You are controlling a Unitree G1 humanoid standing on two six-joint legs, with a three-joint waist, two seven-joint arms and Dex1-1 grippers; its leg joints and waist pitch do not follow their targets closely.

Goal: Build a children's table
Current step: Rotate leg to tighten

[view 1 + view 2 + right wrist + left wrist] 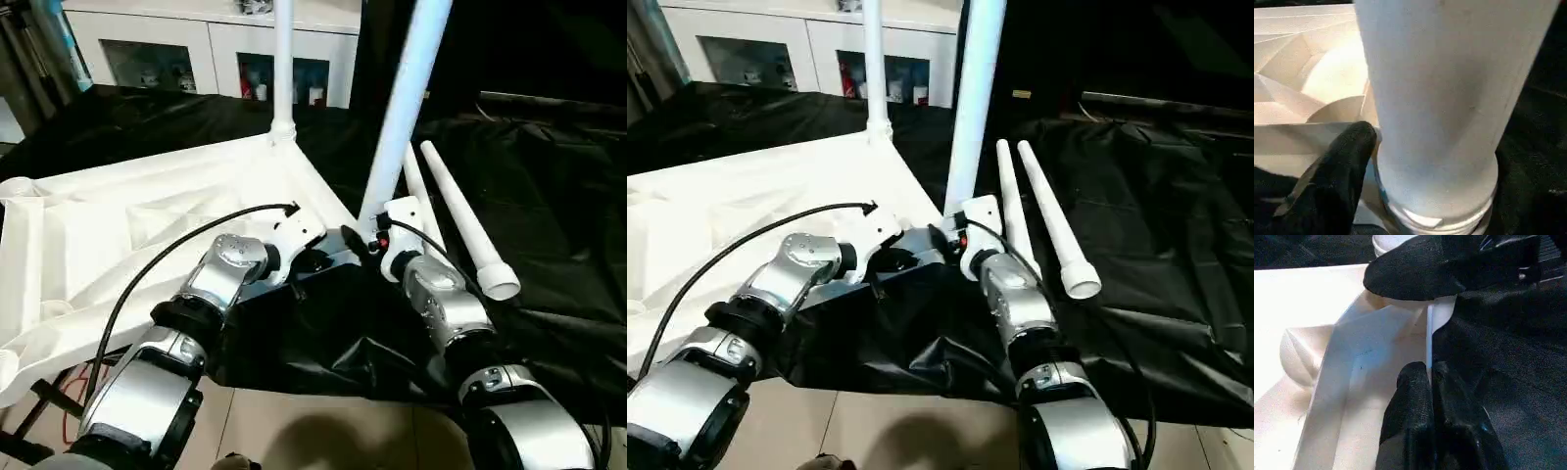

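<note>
The children's table top (147,215) lies upside down, ribbed underside up, on a black cloth. One white leg (283,69) stands upright in its far corner socket. A second leg (402,117) rises, slightly tilted, from the near right corner socket. My right gripper (368,241) is opening at this leg's base, and one black finger (1337,181) is beside the tube. My left gripper (1428,369) is shut on the thin rim of the table top beside that same corner. Two loose legs (465,220) lie side by side on the cloth to the right.
A white cabinet with glass doors (196,49) stands behind the work. The black cloth (549,196) covers the surface and hangs over its near edge. A black cable (167,255) loops over my left forearm. Light floor shows below.
</note>
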